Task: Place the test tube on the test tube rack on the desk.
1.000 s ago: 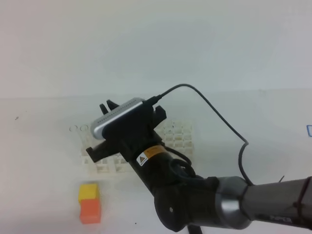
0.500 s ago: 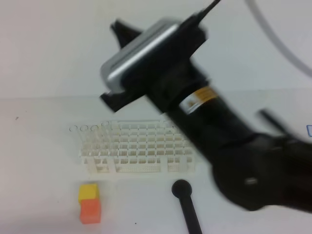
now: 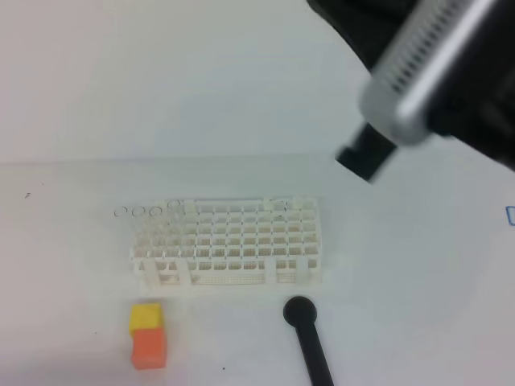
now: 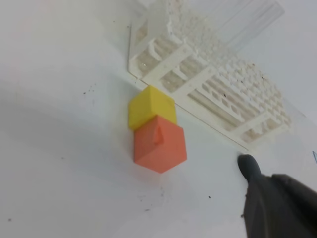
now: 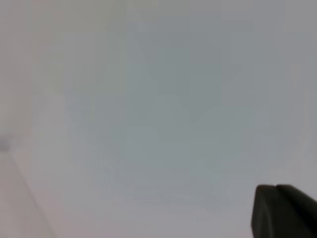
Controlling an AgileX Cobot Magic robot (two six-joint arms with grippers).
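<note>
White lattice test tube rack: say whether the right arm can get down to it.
Probably yes: nothing stands over the white plastic lattice rack; the right arm is raised clear above it.

right arm (image 3: 434, 72): raised high, blurred | right hand: closed | left hand (image 4: 277, 208): closed

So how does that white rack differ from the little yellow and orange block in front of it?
The test tube rack is white, while the block is yellow at the back and orange in front. The rack is an open lattice of square holes; the block looks solid. The rack is long and wide, the block small and compact. Both rest on the white desk, apart from each other.
</note>
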